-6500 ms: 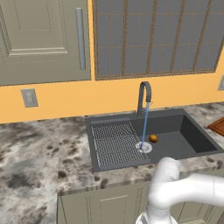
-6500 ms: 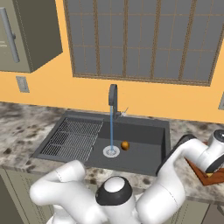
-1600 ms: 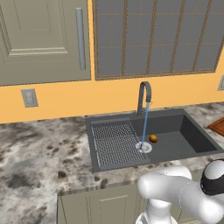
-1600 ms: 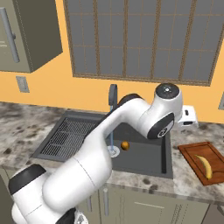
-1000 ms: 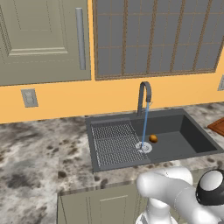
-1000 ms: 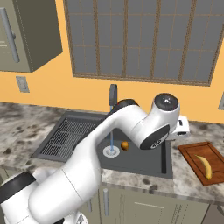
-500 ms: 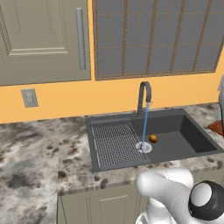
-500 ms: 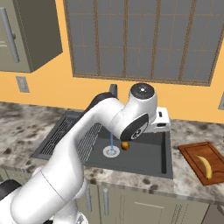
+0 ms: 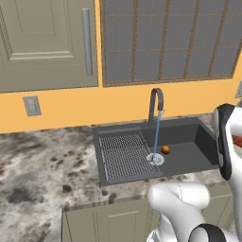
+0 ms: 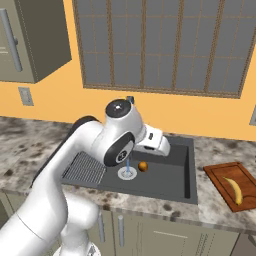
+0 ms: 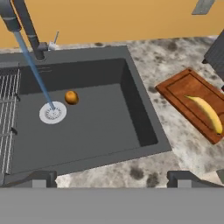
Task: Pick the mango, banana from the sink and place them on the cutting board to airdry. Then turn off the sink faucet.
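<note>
The round orange mango (image 11: 71,97) lies on the floor of the dark grey sink (image 11: 131,100), just right of the silver drain (image 11: 53,113). The same mango (image 10: 143,166) sits below and in front of my hand in the right base view. The yellow banana (image 11: 205,113) rests on the reddish-brown cutting board (image 11: 183,94), on the counter right of the basin. A thin blue stream runs from the sink faucet (image 11: 26,26) onto the drain. My gripper (image 11: 112,178) hovers high above the sink's near rim, open, with nothing between its tips.
A ribbed drainboard grid (image 9: 123,151) fills the sink's left part. Speckled granite counter (image 9: 42,165) spreads to the left, with a wall outlet (image 9: 31,105) above it. My white arm (image 10: 120,140) arches over the basin. A dark object (image 11: 216,52) stands behind the board.
The arm has swung left, from above the cutting board side to over the sink. The gripper has stayed open. Mango, banana and running water are unchanged.
</note>
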Tool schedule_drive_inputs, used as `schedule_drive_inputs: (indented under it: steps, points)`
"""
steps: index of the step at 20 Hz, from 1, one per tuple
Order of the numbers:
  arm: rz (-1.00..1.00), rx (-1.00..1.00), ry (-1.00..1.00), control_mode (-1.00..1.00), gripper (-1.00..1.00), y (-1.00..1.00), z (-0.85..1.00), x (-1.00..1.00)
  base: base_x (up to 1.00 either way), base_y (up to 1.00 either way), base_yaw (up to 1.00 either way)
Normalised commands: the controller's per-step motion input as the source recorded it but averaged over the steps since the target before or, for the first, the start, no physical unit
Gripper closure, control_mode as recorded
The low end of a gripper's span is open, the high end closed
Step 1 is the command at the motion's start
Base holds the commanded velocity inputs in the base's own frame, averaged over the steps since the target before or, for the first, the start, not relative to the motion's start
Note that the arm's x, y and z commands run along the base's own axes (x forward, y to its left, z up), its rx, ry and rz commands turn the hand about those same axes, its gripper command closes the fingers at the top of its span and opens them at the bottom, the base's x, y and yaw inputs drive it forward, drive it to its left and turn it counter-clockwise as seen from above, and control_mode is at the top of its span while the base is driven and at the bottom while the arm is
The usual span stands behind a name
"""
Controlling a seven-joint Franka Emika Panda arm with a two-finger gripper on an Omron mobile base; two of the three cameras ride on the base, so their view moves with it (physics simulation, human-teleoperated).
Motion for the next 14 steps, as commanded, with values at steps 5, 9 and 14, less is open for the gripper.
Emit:
schedule_drive_inputs:
  steps: [5, 9, 14]
  points:
    - [-0.09, 0.03, 0.09, -1.0, -1.0, 0.38, 0.0, 0.26, 0.0, 0.0, 0.0]
    - [0.02, 0.06, 0.16, -1.0, -1.0, 0.14, 0.02, 0.4, 0.0, 0.0, 0.0]
    - [0.14, 0.07, 0.12, -1.0, -1.0, 0.11, 0.01, 0.37, 0.0, 0.0, 0.0]
